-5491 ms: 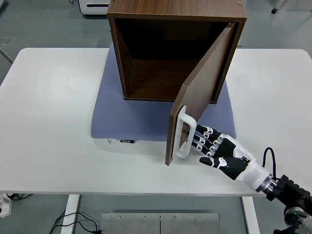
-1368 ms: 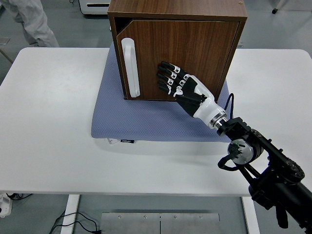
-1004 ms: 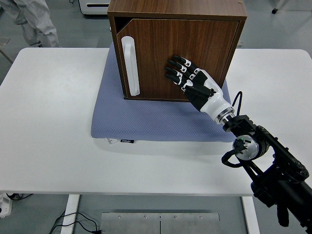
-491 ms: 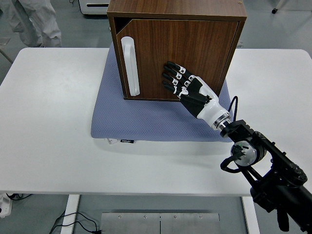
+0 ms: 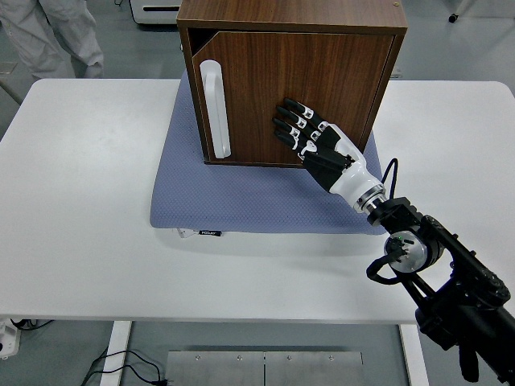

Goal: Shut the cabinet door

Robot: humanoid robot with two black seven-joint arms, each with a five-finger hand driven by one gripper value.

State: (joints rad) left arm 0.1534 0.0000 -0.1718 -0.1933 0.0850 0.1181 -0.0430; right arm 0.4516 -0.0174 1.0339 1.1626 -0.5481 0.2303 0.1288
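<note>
A white counter (image 5: 88, 201) fills most of the view, with grey floor beyond its far edge and, at 11 o'clock, the legs of a person (image 5: 48, 36) in light clothing standing past the corner. A white appliance or box (image 5: 157, 10) sits on the floor at 12 o'clock, cut off by the frame. On the counter lies a blue-grey mat (image 5: 241, 201), and on the mat's far half, toward 12 o'clock, stands a dark walnut-brown cabinet (image 5: 291, 16). Its door (image 5: 322, 72) sits nearly flush with the front, with a thin dark gap showing along the top left corner. A long white handle (image 5: 216, 108) runs upright down the door's left side. The right hand (image 5: 310, 138) reaches in from 4 o'clock, its fingers (image 5: 290, 121) spread flat against the lower middle of the door, grasping nothing.
</note>
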